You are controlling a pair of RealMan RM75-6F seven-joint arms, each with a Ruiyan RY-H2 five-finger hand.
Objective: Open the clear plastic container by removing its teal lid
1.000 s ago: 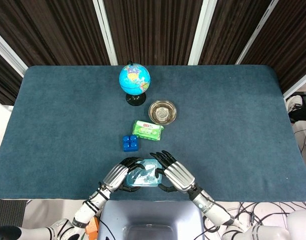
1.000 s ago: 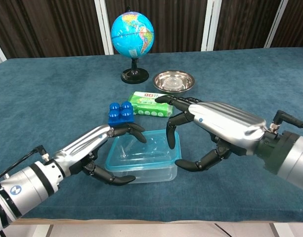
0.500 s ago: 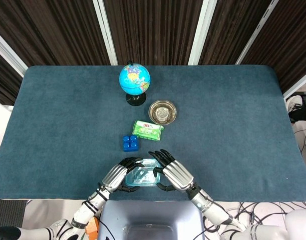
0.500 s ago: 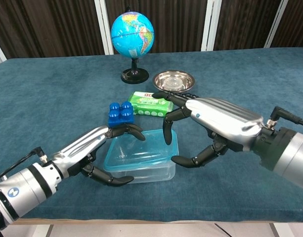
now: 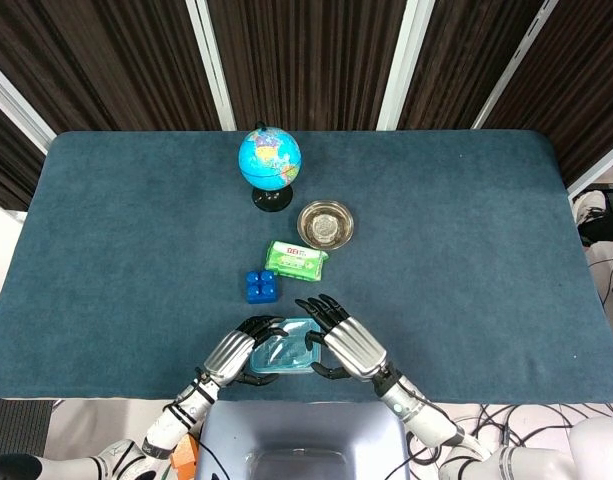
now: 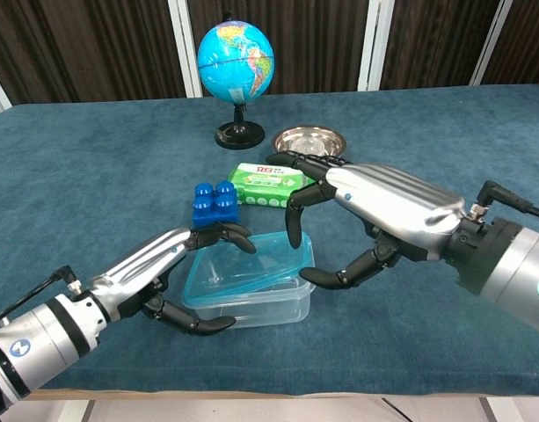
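The clear plastic container [image 6: 251, 308] stands near the table's front edge, with its teal lid [image 6: 243, 268] on top, tilted up at the right. My left hand [image 6: 155, 268] grips the container's left end, fingers over the far rim and thumb at the near side. My right hand [image 6: 383, 207] pinches the lid's right edge between a finger above and the thumb below. In the head view both the left hand [image 5: 231, 352] and the right hand [image 5: 348, 345] flank the lid [image 5: 286, 350], and the box below it is mostly hidden.
A blue toy brick [image 6: 214, 202] sits just behind the container, and a green wipes packet [image 6: 267, 185] lies close under my right hand's fingers. Further back are a steel bowl [image 6: 309, 145] and a globe [image 6: 236, 57]. The blue table cloth [image 5: 466, 250] spreads wide to both sides.
My right hand has shifted left and slightly up, and the lid's right edge has risen off the container. The left hand keeps its hold.
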